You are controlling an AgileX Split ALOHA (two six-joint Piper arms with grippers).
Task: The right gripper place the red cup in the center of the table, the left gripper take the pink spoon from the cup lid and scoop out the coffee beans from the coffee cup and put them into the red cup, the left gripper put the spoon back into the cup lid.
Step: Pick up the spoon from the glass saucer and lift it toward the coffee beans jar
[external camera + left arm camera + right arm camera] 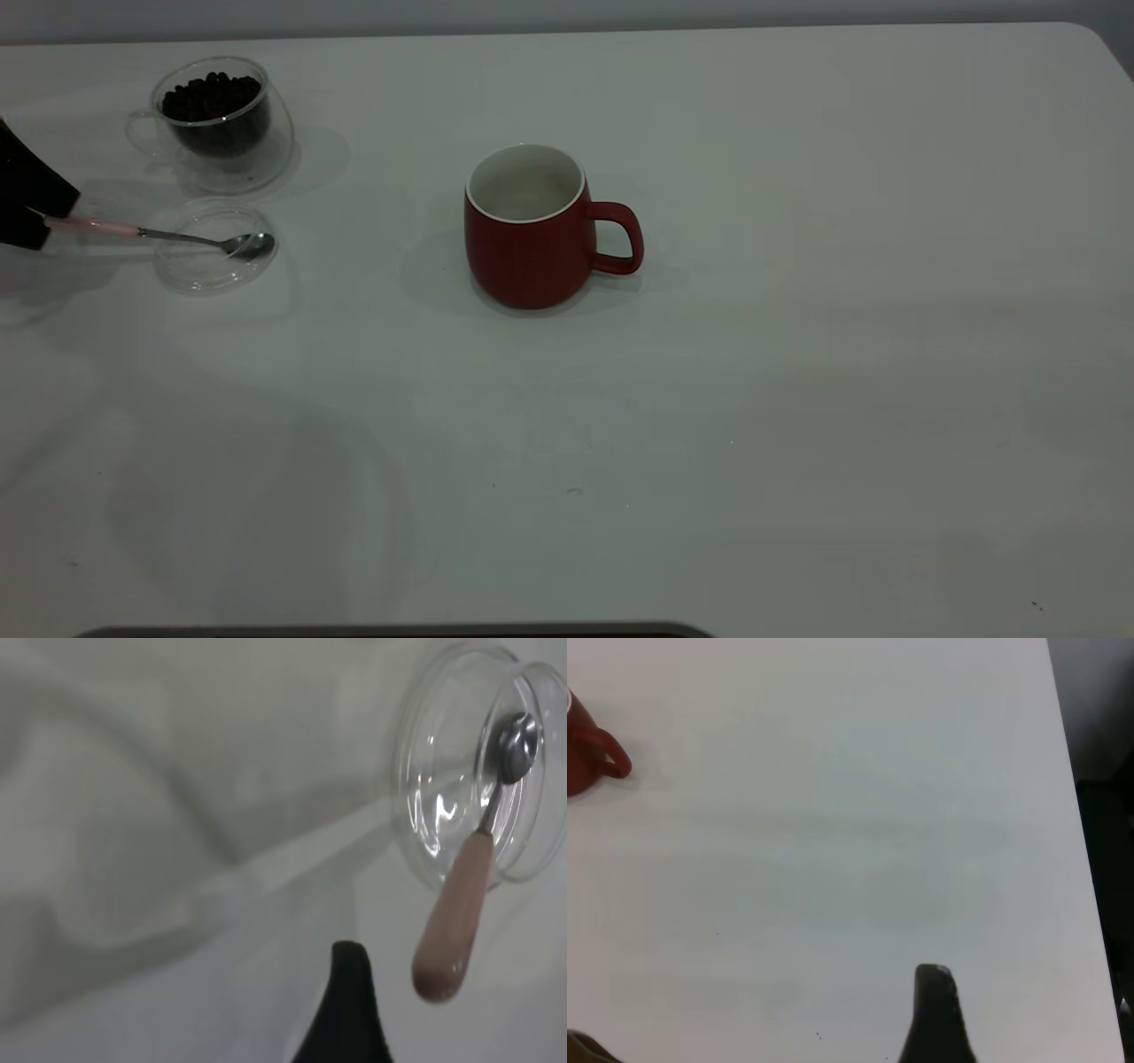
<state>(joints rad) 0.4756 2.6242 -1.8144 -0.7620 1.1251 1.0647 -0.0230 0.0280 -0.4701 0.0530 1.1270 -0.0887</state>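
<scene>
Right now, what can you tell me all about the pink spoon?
The pink spoon is small and slim, with a shiny silver bowl and neck and a pale pink rounded handle. Its bowl rests in the clear glass cup lid, the handle reaching out past the rim toward the left gripper, which is still clear of its end. No beans show in it.

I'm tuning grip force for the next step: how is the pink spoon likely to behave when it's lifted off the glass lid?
The pink spoon looks stiff and light: slim metal neck, small bowl. Its rounded, smooth handle may slip or twist in the left gripper. Its bowl rests on the clear cup lid, which could slide or chip if dragged.
</scene>
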